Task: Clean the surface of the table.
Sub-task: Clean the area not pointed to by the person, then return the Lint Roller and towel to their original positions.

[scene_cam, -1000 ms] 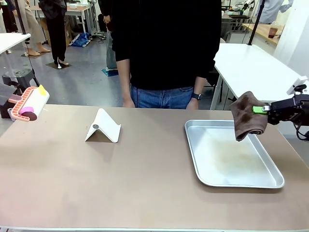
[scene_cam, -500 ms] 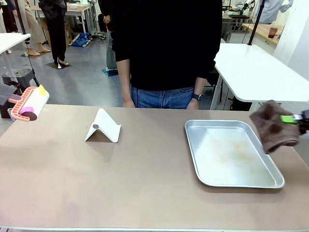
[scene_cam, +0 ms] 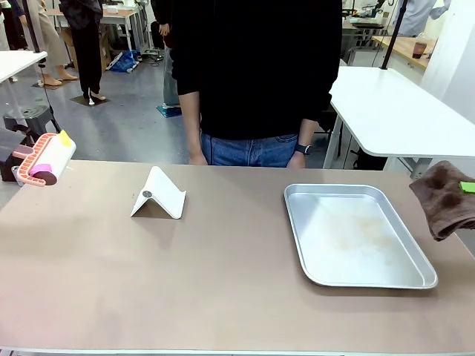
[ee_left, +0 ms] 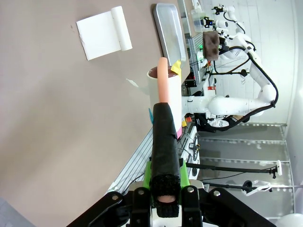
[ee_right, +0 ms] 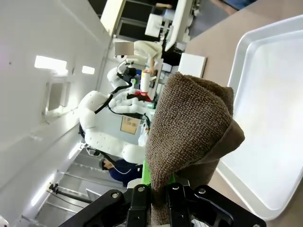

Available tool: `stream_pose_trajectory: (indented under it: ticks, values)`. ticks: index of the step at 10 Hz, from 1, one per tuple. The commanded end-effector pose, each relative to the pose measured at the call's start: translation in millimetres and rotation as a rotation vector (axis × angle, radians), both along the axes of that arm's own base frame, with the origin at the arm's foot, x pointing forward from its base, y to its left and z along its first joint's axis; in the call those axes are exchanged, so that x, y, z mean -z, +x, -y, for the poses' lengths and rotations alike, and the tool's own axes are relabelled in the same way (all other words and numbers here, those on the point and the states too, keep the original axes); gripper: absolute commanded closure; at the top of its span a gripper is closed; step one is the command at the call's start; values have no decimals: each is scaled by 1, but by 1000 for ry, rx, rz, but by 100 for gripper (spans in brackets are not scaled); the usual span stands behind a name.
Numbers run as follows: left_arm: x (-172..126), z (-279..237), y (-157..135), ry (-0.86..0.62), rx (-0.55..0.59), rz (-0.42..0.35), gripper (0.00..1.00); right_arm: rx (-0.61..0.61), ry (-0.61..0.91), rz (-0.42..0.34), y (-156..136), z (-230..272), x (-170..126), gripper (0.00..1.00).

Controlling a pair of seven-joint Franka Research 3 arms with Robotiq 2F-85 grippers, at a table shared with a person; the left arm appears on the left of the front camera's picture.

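The taupe table [scene_cam: 223, 282] stretches across the front view. At its right edge hangs a brown cloth [scene_cam: 445, 199], with my right gripper [scene_cam: 467, 187] shut on it and mostly cut off by the picture edge. In the right wrist view the cloth [ee_right: 194, 123] bulges up out of the right gripper [ee_right: 163, 195], beside the tray. At the table's far left is a lint roller [scene_cam: 46, 159], held in the air. My left gripper [ee_left: 165, 184] is shut on the black handle of the lint roller [ee_left: 164, 94], which points along the table [ee_left: 57, 118].
A silver tray [scene_cam: 356, 236] sits on the right half of the table. A white folded stand [scene_cam: 158, 194] rests left of centre. A person in black stands at the far edge, hands hanging down. A white table [scene_cam: 386, 104] stands behind on the right.
My right gripper has carried the brown cloth to the right, from above the tray's far right corner to beyond the table's right edge. The lint roller and left arm have stayed put.
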State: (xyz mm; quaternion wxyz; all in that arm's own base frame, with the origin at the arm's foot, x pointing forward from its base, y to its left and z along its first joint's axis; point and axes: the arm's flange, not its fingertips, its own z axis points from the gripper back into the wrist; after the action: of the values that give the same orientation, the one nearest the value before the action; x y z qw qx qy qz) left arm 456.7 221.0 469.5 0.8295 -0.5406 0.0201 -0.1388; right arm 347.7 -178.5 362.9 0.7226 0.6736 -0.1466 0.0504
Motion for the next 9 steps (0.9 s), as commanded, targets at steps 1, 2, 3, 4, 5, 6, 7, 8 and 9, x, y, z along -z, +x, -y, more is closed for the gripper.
stream_pose_trajectory:
  ticks: [1, 2, 3, 4, 5, 6, 7, 8, 9]
  values:
    - [-4, 0, -3, -12, 7, 1, 77, -15, 13, 20, -2, -4, -5, 88]
    - [-4, 0, -3, -12, 7, 1, 77, -15, 13, 20, -2, -4, -5, 88]
    - [-4, 0, -3, -12, 7, 1, 77, -15, 13, 20, -2, -4, -5, 88]
    - [-4, 0, -3, -12, 7, 1, 77, -15, 13, 20, -2, -4, -5, 88]
    - [-4, 0, -3, -12, 7, 1, 77, -15, 13, 20, -2, -4, -5, 88]
    - [-4, 0, -3, -12, 7, 1, 77, -15, 13, 20, -2, -4, -5, 88]
    - [-4, 0, -3, -12, 7, 1, 77, -15, 13, 20, -2, -4, -5, 88]
    - [-4, 0, -3, -12, 7, 1, 77, -15, 13, 20, -2, -4, -5, 88]
    - [-4, 0, -3, -12, 7, 1, 77, -15, 13, 20, -2, -4, -5, 88]
